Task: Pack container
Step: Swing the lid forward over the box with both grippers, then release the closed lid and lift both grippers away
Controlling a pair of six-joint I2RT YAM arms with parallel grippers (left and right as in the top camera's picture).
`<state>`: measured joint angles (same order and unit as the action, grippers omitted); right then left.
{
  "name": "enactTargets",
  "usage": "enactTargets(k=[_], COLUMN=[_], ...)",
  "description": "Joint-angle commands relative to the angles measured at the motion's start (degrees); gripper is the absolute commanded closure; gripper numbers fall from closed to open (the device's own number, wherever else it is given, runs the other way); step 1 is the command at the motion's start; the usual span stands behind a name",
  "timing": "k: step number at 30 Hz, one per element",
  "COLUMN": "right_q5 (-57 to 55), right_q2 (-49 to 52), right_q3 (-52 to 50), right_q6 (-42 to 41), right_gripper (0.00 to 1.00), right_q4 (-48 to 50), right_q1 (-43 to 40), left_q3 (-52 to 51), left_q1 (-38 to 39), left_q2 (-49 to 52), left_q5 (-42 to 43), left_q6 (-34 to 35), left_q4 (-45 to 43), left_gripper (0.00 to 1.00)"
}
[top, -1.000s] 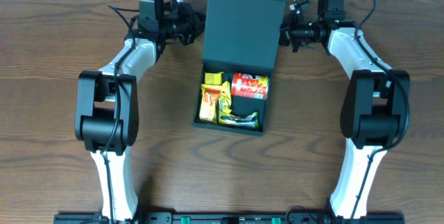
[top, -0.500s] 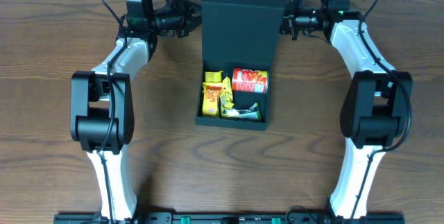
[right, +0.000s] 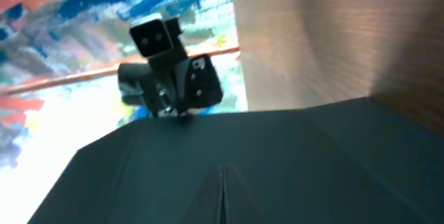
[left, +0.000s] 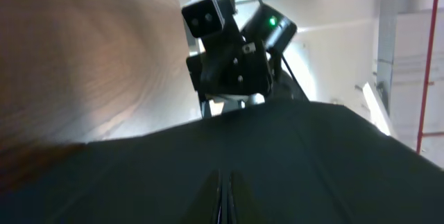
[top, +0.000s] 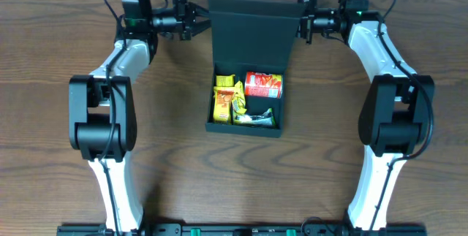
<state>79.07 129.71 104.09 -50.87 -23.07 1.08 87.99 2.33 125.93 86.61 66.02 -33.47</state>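
container (top: 241,130) sits mid table (top: 58,119), snacks (top: 232,101) in, lid (top: 252,35) up. left gripper (top: 199,24) & right gripper (top: 301,25) both shut & pushing on lid's side edges, one each side, prob so it folds shut w/o twisting

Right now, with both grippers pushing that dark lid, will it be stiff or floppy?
Probably stiff: the lid spans flat between the left gripper and right gripper without sagging. Likely light, since two shut grippers move it by pushing. Uneven pushes might shift the container.
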Motion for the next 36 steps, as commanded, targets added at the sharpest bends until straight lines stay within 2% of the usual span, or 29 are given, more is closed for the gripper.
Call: enactTargets(k=[1, 4, 9, 16, 23, 26, 29, 33, 34, 36], right_q5=[6.6, 10.4, 10.4, 10.4, 10.4, 10.3, 7.3, 0.2, -2.4, -9.5], right_q2=[0.2, 0.2, 0.0, -0.8, -1.3, -2.2, -3.9, -8.2, -10.1, -14.3], right_q3=[1.0, 1.0, 1.0, 1.0, 1.0, 1.0, 1.0, 1.0, 1.0, 1.0], right_q6=[1.7, 3.3, 4.3, 14.3, 15.8, 15.8, 15.8, 15.8, 15.8, 15.8], right_gripper=[0.98, 0.98, 0.98, 0.98, 0.98, 0.98, 0.98, 0.98, 0.98, 0.98], right_q4=[-0.1, -0.1, -3.3, -16.0, -17.6, -17.8, -17.7, -17.7, -17.7, -19.0], right_q1=[0.5, 0.8, 1.2, 1.0, 0.3, 0.0, -0.4, -0.5, -0.5, -0.3], left_q3=[0.7, 0.7, 0.7, 0.7, 0.7, 0.7, 0.7, 2.1, 3.1, 4.4], left_q1=[-0.5, -0.4, 0.6, 1.6, 0.7, 0.1, -1.0, -2.6, -3.0, -3.2], left_q2=[0.3, 0.3, 0.3, 0.2, 0.0, -0.2, -0.2, -0.2, -0.2, -1.8], left_q5=[4.1, 4.1, 4.1, 4.1, 4.1, 4.1, 4.0, 3.3, 3.1, 4.0], left_q6=[0.0, 0.7, 3.1, 6.5, 10.5, 17.0, 30.8, 52.2, 53.5, 53.4], left_q4=[-0.5, -0.5, -0.4, -0.5, -2.4, -8.8, -21.6, -43.5, -48.1, -47.3], left_gripper=[0.94, 0.94, 0.94, 0.94, 0.94, 0.94, 0.94, 0.94, 0.94, 0.94])
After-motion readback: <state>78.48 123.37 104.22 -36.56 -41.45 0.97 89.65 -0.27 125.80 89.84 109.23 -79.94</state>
